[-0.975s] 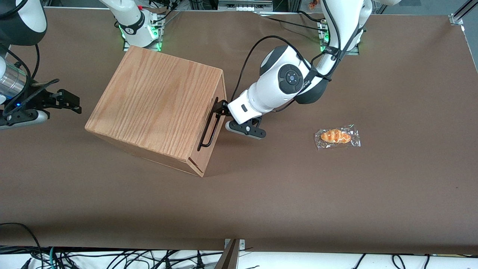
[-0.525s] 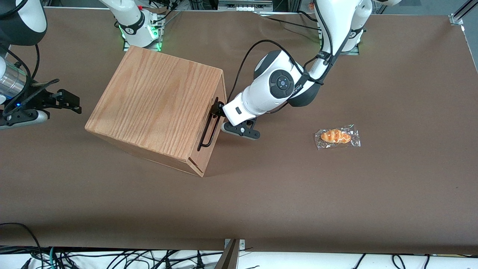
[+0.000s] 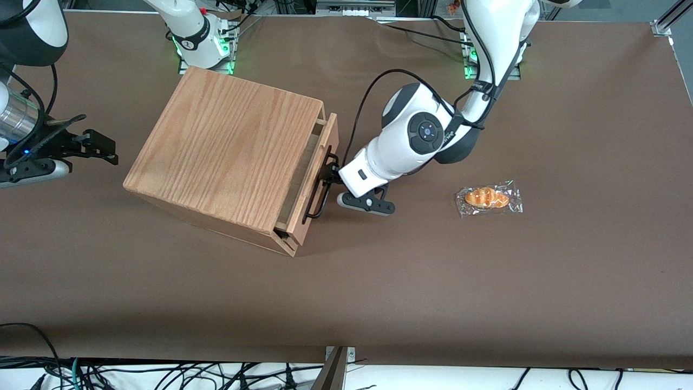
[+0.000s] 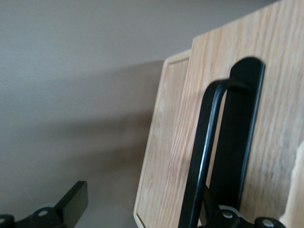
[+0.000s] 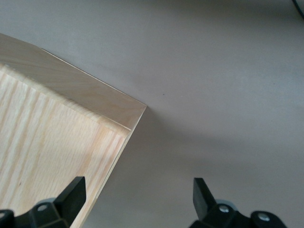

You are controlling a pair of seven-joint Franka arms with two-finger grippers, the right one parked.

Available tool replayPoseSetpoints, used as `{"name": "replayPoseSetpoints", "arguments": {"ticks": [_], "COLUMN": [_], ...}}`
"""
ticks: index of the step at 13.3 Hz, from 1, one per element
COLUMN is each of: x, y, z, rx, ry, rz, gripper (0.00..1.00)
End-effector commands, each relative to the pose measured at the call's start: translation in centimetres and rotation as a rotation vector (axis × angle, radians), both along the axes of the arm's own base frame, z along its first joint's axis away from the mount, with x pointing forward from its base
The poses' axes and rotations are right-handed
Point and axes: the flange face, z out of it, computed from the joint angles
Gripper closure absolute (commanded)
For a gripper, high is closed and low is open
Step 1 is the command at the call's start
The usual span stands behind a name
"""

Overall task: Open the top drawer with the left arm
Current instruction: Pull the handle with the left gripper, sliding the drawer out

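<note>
The oak-grain cabinet [image 3: 227, 146] stands mid-table, angled. Its top drawer [image 3: 320, 162] is pulled out a small way, and a dark gap shows between the front panel and the cabinet top. The long black bar handle [image 3: 318, 199] runs along that front panel. In front of the drawer, the left arm [image 3: 411, 138] reaches in, and its black gripper [image 3: 328, 174] is at the handle's upper part. In the left wrist view the gripper [image 4: 142, 192] is open: one finger [image 4: 71, 202] stands clear of the pale drawer front [image 4: 180, 142], and the other is tucked by the handle [image 4: 205, 142].
A wrapped bread roll [image 3: 489, 198] lies on the brown table toward the working arm's end, apart from the arm. The arm's cable [image 3: 368, 92] loops above the table next to the drawer. The right wrist view shows a cabinet corner [image 5: 71, 109].
The gripper first moved in against the handle, then drew back away from the cabinet. The top drawer came out with it, from shut to slightly open.
</note>
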Motion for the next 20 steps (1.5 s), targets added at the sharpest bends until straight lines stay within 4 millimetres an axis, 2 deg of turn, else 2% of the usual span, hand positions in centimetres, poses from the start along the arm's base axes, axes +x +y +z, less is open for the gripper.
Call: {"name": "replayPoseSetpoints", "arguments": {"ticks": [1, 4, 11, 14, 18, 20], "x": [2.3, 4.2, 6.2, 6.2, 5.6, 5.8], "y": [2.5, 5.6, 9.2, 9.2, 8.7, 9.4], "z": [0.2, 0.5, 0.2, 0.3, 2.3, 3.8], "rx": [0.023, 0.024, 0.027, 0.021, 0.001, -0.027], "ry": [-0.017, -0.022, -0.020, -0.015, 0.012, 0.023], "rz": [0.036, 0.078, 0.125, 0.134, 0.139, 0.168], "gripper": [0.00, 0.00, 0.00, 0.00, 0.00, 0.00]}}
